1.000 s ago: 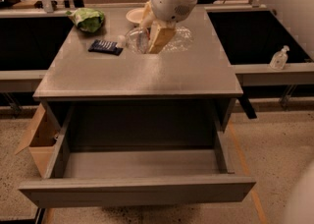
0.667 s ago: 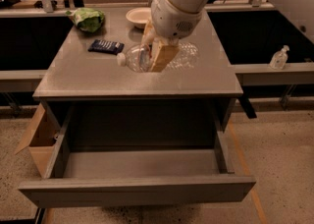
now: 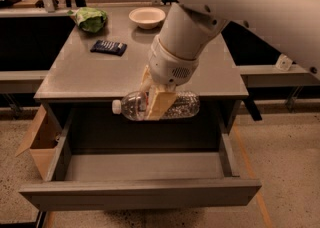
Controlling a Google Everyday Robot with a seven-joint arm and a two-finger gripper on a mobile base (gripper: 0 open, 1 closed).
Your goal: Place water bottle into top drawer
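The gripper [image 3: 156, 103] has the water bottle [image 3: 157, 106] clamped sideways, cap pointing left, right above the pulled-out top drawer [image 3: 140, 192], at the table's [image 3: 100, 74] front edge.

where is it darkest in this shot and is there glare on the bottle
Camera view: darkest in the black panels to the left and right of the table; the water bottle, held by the shut claw above the drawer, sparkles with small highlights on its crinkles; the table's surface has a soft sheen.
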